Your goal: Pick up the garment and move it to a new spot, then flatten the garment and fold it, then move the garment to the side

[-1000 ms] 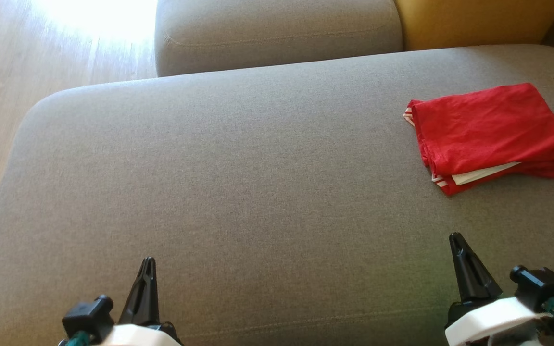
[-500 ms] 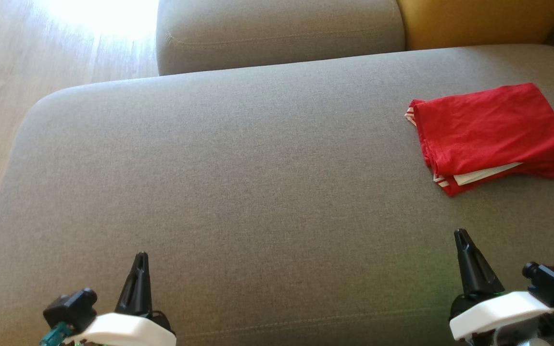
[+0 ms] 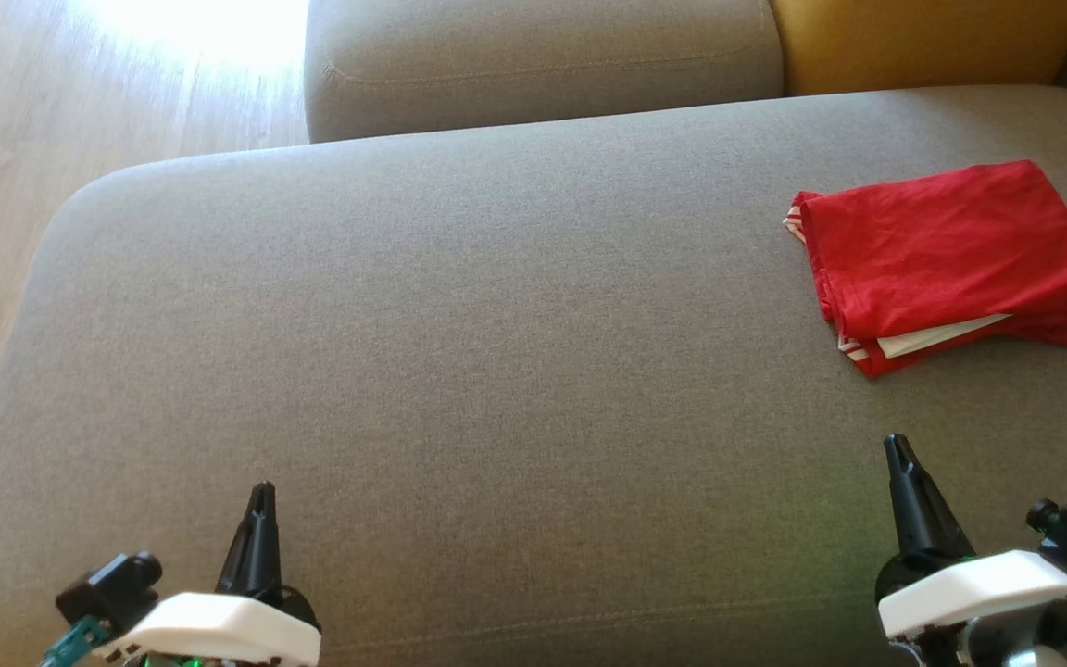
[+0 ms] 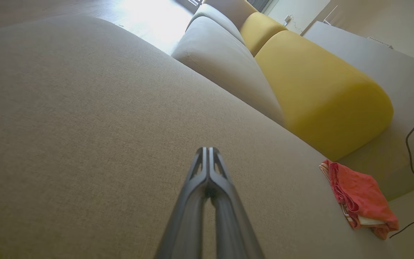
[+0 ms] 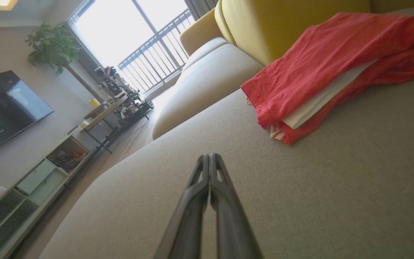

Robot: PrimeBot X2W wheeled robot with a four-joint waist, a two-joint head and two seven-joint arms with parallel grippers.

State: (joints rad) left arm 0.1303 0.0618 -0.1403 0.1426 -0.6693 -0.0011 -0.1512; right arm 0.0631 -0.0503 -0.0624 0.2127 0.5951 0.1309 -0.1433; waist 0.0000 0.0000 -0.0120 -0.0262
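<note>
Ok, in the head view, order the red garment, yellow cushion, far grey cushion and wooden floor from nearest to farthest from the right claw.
1. the red garment, just ahead of the right claw, right side.
2. the yellow cushion, behind the garment, top right.
3. the far grey cushion, top middle.
4. the wooden floor, far upper left.

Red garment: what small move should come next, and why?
Probably none on the cloth: the red garment lies folded at the right side of the gray sofa seat, and the left end effector and right end effector are shut, empty, clear of it. I'd park both arms.
</note>
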